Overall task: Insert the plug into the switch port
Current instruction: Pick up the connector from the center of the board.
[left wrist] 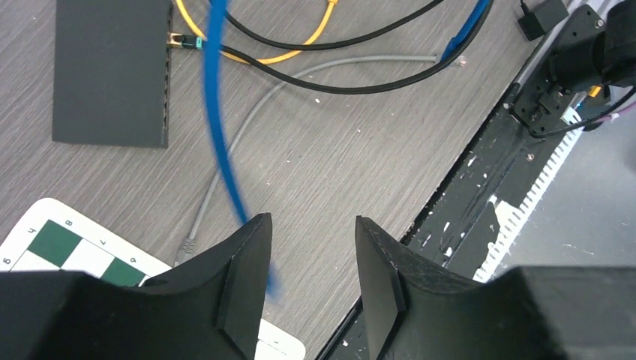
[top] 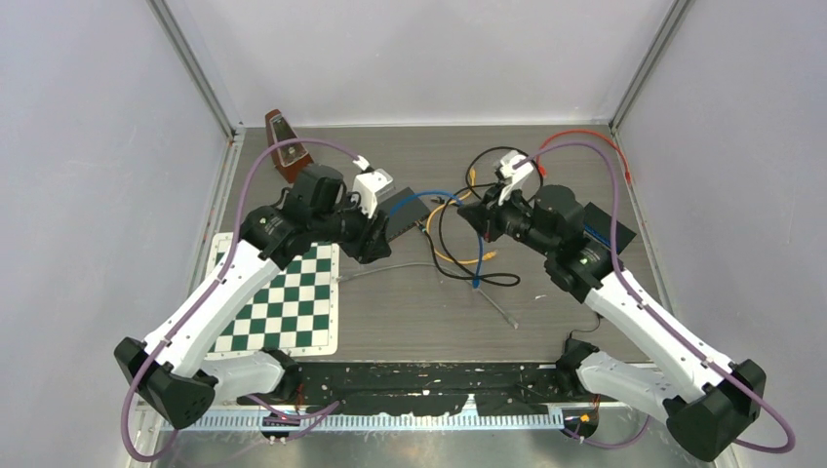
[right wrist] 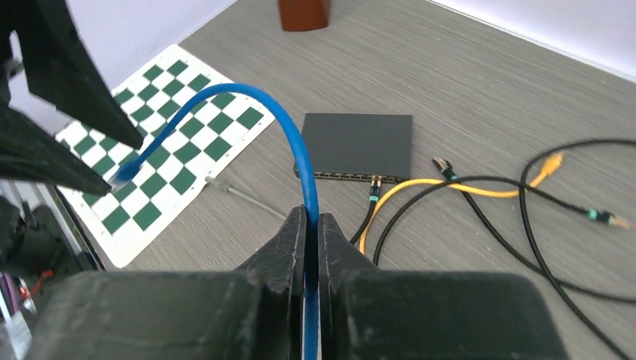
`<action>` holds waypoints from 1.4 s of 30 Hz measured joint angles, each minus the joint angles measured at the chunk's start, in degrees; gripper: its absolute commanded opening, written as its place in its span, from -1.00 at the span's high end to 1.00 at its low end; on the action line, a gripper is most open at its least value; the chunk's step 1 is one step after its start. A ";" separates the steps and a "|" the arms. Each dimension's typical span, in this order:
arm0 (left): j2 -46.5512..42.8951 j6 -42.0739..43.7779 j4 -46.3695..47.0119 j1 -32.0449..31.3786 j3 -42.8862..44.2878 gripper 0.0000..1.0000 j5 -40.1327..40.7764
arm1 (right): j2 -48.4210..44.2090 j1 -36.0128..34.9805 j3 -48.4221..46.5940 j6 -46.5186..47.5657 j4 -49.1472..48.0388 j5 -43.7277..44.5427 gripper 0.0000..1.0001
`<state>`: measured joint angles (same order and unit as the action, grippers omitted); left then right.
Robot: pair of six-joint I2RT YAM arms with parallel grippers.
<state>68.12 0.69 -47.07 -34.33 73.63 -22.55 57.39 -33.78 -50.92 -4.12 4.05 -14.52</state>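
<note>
Right wrist view: your right claw (right wrist: pixel 311 232) pinches the blue cable (right wrist: pixel 289 124) so its plug (right wrist: pixel 120 177) arcs beside the switch (right wrist: pixel 360 142) toward your left claw (left wrist: pixel 311 261), spread wide, likely for a regrasp.

I can read only one thing: a small dark "8" printed in the white border of the flat green-and-white chessboard mat (left wrist: pixel 60 244), at the near left of the grey wood-grain counter (left wrist: pixel 337 172), seen from the left wrist. A second mark beside it is cut off by the frame edge and I can't read it.
</note>
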 measured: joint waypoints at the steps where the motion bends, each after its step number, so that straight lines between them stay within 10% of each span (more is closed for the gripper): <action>1: -0.46 -0.28 0.17 0.00 -0.46 0.02 0.52 | -0.76 0.48 -0.04 -1.16 0.48 0.98 0.90; 25: -5.51 -1.68 5.40 1.84 -7.80 -0.10 11.15 | -4.87 3.54 -2.71 -11.58 8.22 7.15 0.89; 42: -10.10 -6.08 8.22 6.97 -7.85 -0.16 -5.75 | -13.60 3.67 12.81 14.84 -26.10 0.50 0.89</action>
<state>58.02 -5.39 -38.85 -27.35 65.78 -28.29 43.79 -30.11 -38.11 10.72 -22.04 -14.02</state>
